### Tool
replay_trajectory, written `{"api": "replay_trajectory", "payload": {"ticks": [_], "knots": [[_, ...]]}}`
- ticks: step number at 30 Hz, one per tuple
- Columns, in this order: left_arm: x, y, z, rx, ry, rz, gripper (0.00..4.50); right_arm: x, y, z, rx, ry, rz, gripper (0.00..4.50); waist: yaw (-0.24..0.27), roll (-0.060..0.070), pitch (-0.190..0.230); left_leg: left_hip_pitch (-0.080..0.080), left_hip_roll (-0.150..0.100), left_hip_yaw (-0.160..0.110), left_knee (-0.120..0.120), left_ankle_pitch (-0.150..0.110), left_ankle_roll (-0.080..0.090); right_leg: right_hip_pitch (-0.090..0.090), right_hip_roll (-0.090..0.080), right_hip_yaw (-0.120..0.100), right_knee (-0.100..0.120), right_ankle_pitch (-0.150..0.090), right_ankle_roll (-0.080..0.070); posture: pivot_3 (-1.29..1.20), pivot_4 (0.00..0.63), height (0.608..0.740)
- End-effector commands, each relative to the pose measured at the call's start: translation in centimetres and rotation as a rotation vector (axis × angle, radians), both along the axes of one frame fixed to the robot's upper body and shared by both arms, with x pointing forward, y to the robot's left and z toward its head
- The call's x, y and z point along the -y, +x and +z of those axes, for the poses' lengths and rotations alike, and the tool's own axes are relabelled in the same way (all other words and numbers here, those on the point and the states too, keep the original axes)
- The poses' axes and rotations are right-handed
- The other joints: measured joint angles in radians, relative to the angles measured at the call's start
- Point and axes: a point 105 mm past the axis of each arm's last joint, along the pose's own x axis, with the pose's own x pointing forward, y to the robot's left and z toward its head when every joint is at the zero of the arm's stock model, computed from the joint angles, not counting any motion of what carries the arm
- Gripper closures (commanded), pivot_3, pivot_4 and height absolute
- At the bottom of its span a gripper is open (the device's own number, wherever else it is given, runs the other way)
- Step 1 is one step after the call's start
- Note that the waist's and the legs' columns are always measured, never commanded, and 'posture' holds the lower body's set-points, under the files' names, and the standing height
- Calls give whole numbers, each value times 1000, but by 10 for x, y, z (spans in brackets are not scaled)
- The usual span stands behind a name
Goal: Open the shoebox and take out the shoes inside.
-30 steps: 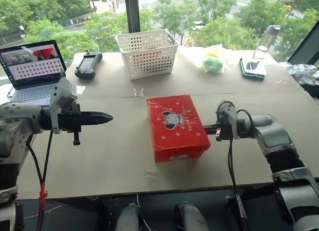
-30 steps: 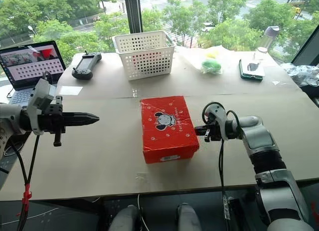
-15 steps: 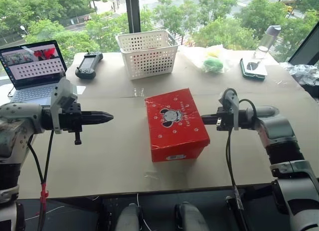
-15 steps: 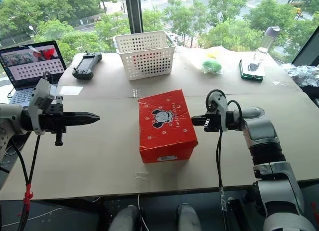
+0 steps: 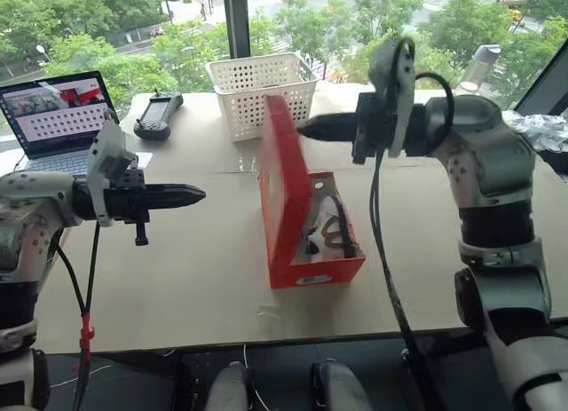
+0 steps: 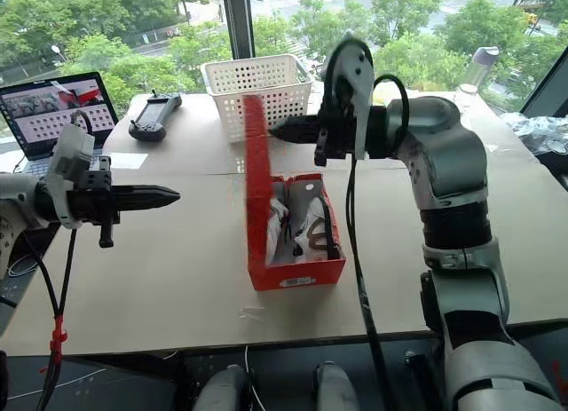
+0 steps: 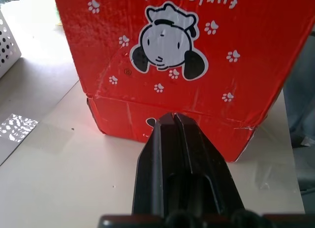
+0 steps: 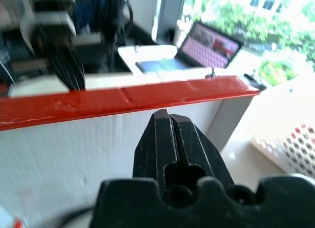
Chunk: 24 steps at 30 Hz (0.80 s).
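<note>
Left gripper: fingers pressed together, holding nothing, hovering level beside the box, pointing at its lid.
Shoebox: mid-table, lid standing upright on its left side, dog logo facing the left gripper.
Shoes: both lying inside the open box, untouched.
Right gripper: fingers together, empty, tip at the lid's top edge, grey-white inside facing it.
Basket: beyond the box, apart.
Progress: opening still under way; taking out the shoes not yet begun.
</note>
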Motion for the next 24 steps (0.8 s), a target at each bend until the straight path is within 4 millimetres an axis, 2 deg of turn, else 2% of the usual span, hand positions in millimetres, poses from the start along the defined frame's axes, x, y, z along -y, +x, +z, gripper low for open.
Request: {"api": "replay_trajectory", "payload": {"ticks": [1,3,6,8,14,20,22,24], "knots": [[-1,-4,19,56,-30,-7,4475,11,11,-38,-90,-48,-94,4452,7,-1,0,0,0,0,0,0,0,0,0,0,-1,0,0,0,150,733],[-7,-5,26,62,-39,2,4475,14,12,-50,-120,-60,-106,4452,9,-1,0,-1,-1,0,0,0,0,0,-1,0,-2,-4,-4,0,150,733],[-16,-4,34,77,-38,28,4475,17,12,-54,-136,-57,-112,4452,3,0,1,-4,-2,1,1,0,0,-3,-2,1,-1,-3,-3,0,150,733],[-19,-4,35,82,-24,34,4475,18,12,-57,-141,-63,-114,4452,-3,0,1,-4,-1,1,1,0,0,-3,0,1,0,0,3,0,150,733],[-26,-7,37,70,-7,31,4475,20,12,-68,-159,-92,-125,4452,-14,0,1,-1,0,0,-2,0,0,-2,1,1,0,-3,6,0,150,733],[-51,-13,45,82,36,101,4475,19,12,-75,-177,-105,-125,4452,-12,0,1,-1,0,0,-2,0,0,-3,1,1,0,-3,6,0,150,733],[-64,-13,55,96,15,144,4475,18,11,-77,-184,-109,-119,4452,-11,0,1,-1,0,0,-2,0,0,-3,1,1,0,-4,6,0,150,733],[-66,-16,55,86,23,143,4475,18,11,-80,-191,-117,-117,4452,-11,0,1,-1,0,0,-2,0,0,-3,1,1,0,-5,4,0,150,733]]}}
